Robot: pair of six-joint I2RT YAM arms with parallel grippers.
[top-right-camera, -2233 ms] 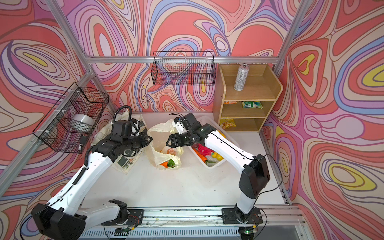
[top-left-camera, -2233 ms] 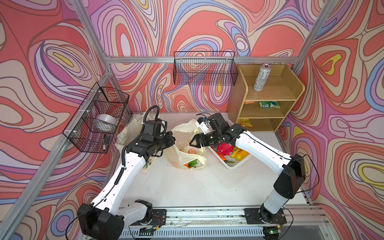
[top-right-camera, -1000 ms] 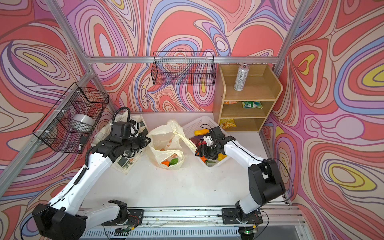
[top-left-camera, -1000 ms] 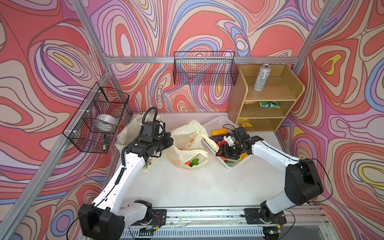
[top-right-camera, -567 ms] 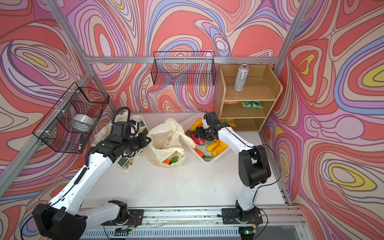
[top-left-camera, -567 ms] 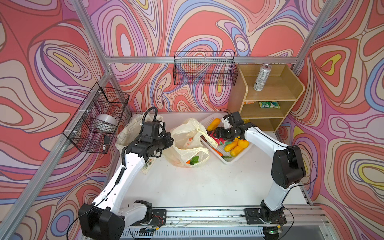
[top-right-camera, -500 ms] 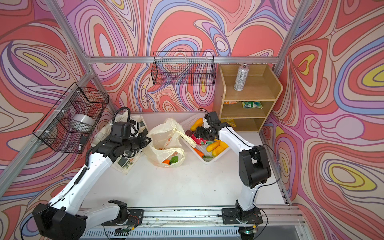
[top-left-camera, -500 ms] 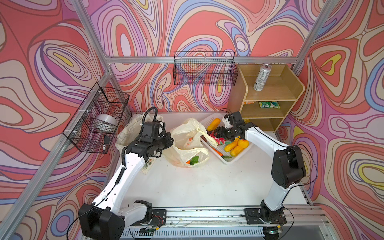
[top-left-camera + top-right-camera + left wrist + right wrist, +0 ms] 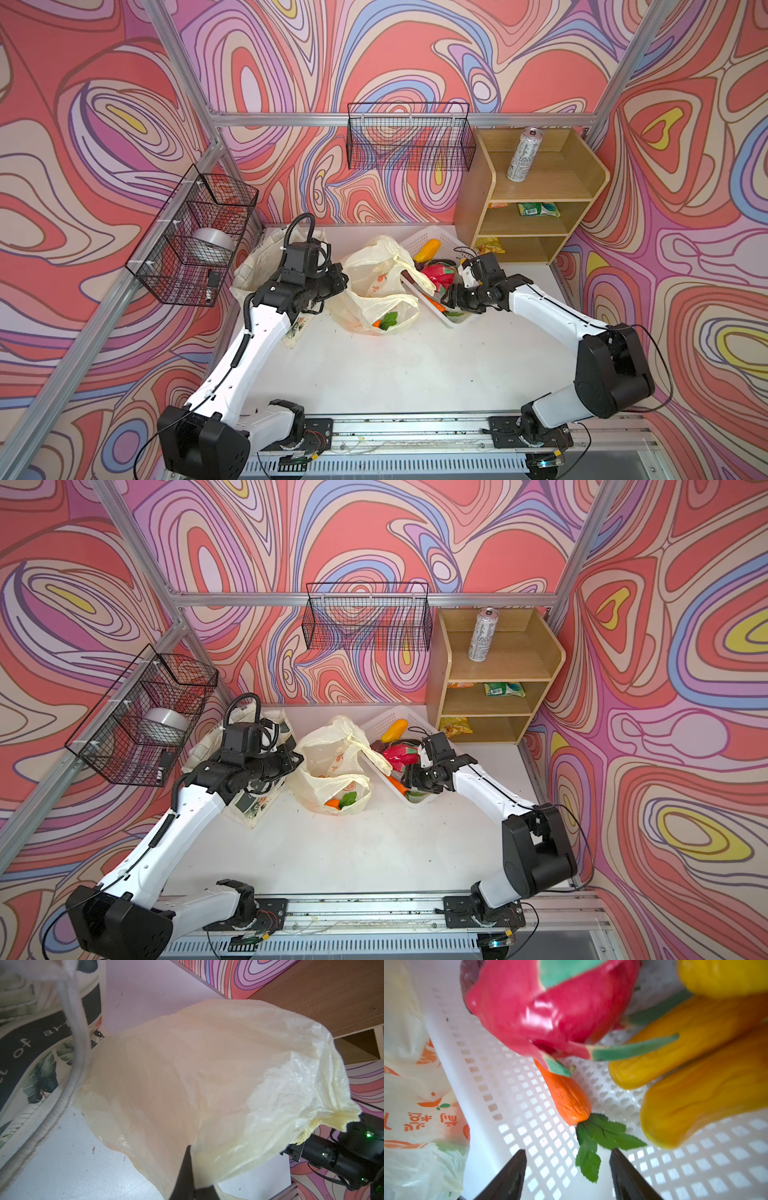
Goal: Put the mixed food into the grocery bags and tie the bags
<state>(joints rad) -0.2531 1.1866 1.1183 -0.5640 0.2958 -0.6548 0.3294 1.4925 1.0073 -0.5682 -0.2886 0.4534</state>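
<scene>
Since right gripper (image 9: 568,1152) is hovering with jaws apart around the carrot's leaves, not its body, it's risking a pinch on thin floppy leaf only, with the carrot (image 9: 564,1097) swinging or slipping out on the way to the bag. Carrot is lying on basket (image 9: 512,1118) floor near one wall, narrow end tucked under dragon fruit (image 9: 550,1005), so a lift is likely dragging that glossy rounded fruit along. Yellow pieces (image 9: 695,1047), smooth and long, are crowding the far side of basket. Basket is rigid white lattice, so fingertips could be catching in its holes.

Left gripper (image 9: 195,1184) is clamped shut on bag (image 9: 376,282) film, holding the mouth up just beside basket. Film is thin, crinkly and pale yellow, prone to slipping or tearing, and then the mouth is collapsing. One bag handle is draping over basket rim, in the carry path.

Tote (image 9: 259,266), soft canvas, is slumping beyond bag from basket. Can (image 9: 521,156), tall and rigid, is standing on shelf (image 9: 552,183) behind basket, well apart
</scene>
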